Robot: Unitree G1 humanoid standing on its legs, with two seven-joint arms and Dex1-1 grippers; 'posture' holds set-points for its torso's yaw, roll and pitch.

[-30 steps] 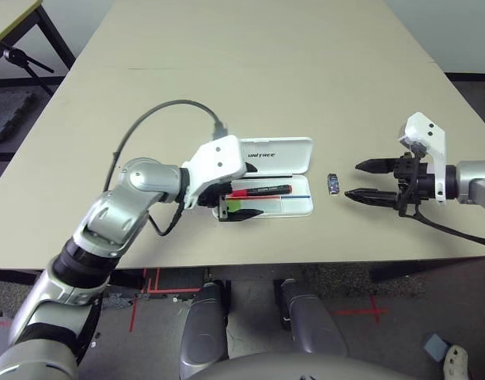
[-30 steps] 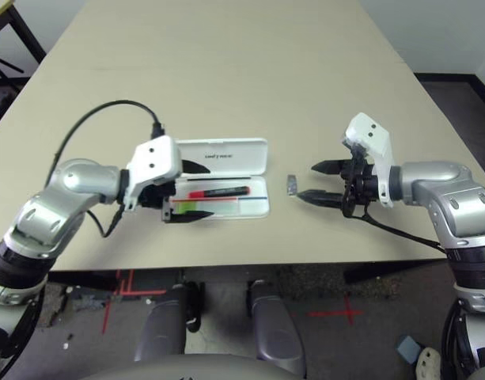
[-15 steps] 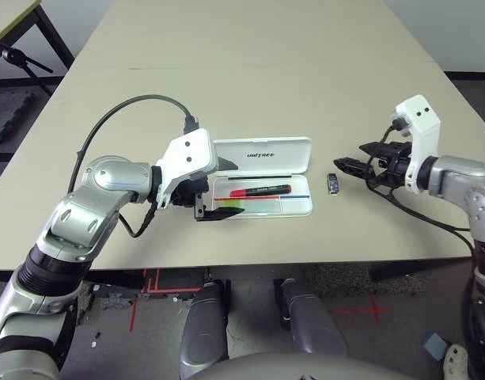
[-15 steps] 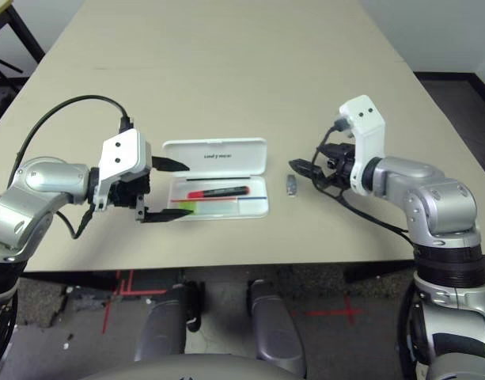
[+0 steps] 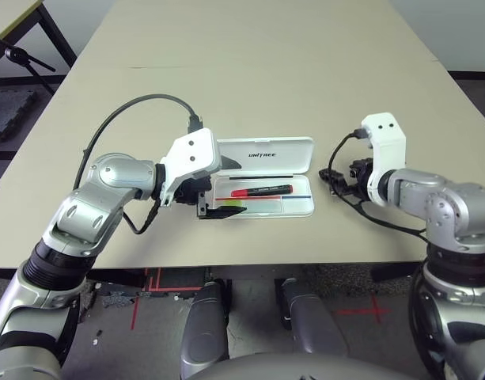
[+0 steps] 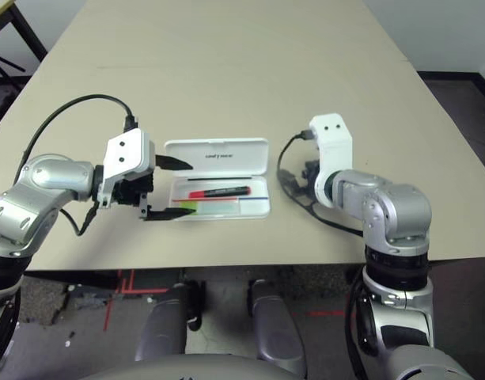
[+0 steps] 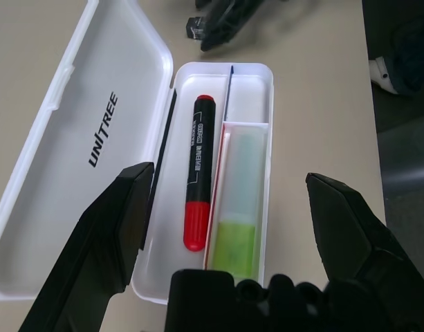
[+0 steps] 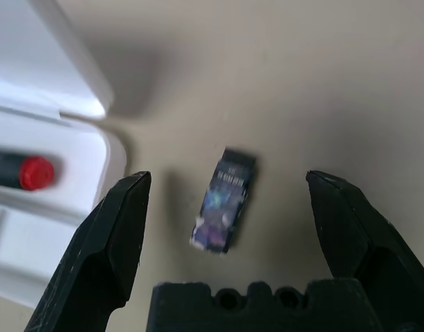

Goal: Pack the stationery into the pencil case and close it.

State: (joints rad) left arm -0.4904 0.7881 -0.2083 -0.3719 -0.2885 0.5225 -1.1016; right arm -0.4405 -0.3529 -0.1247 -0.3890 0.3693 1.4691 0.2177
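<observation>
Between spread right fingers (image 8: pixel 120 228): dark block (image 8: pixel 223 198), untouched, on table (image 8: pixel 322 76).

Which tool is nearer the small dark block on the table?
Right. The right tool hangs open directly over the block, fingers straddling it. The left tool sits open at the pencil case's left end.
</observation>
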